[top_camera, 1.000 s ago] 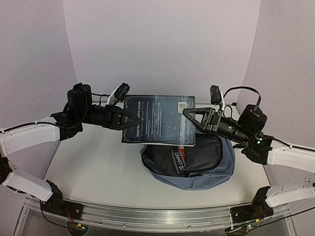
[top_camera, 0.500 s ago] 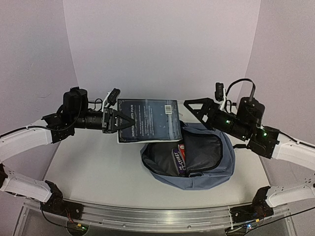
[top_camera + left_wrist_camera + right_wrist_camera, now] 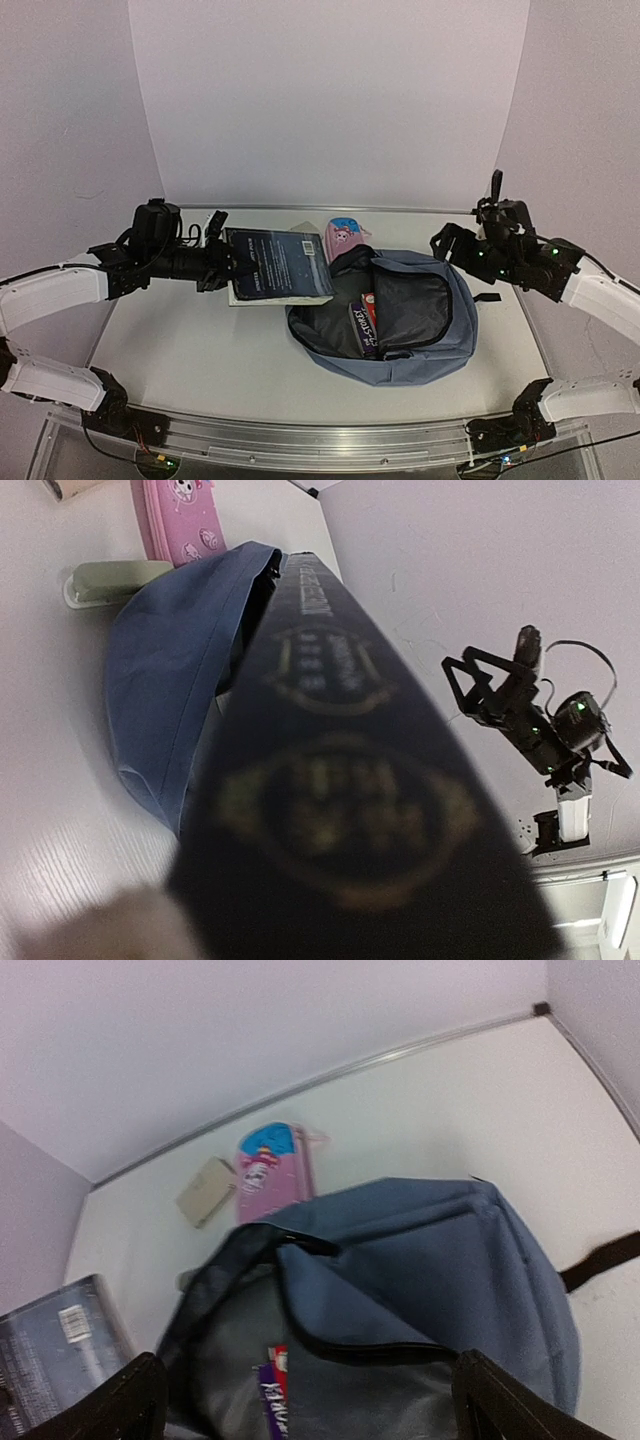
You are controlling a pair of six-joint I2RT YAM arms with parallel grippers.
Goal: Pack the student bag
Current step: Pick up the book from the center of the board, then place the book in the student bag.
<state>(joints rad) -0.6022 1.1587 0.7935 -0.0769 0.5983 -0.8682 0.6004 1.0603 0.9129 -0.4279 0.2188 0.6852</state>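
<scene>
- One arm alone now carries the dark blue rectangular book with pale lettering [image 3: 280,265]. The left gripper [image 3: 218,268] is clamped on its left edge, where a second ago both grippers held it level above the bag.
- The right gripper [image 3: 452,243] has let go. Its jaws stand wide apart with nothing between them, and it has drawn back to the right, near the bag's far right corner.
- With that release the book has sunk lower and swung left. It hangs tilted just beside the left rim of the bag's mouth, not over the opening.
- The student bag, a large soft grey-blue fabric backpack [image 3: 440,345], lies flat mid-table between the arms. Its main compartment gapes open on dark lining, with a purple-and-red printed packet [image 3: 366,325] already inside.
- As I judge it, the book has passed to a single arm but has yet to go in. The left arm would need to bring the free edge to the opening, and the right could hold the rim back.
- Behind the bag, uncovered now the book has dropped, lie a pink cartoon-print pencil case [image 3: 343,233] and a small beige block [image 3: 205,1192] beside it.
- The white tabletop [image 3: 180,340] is smooth. Plain pale lilac walls [image 3: 330,100] close it on three sides, and an aluminium rail [image 3: 320,440] runs along the near edge.
</scene>
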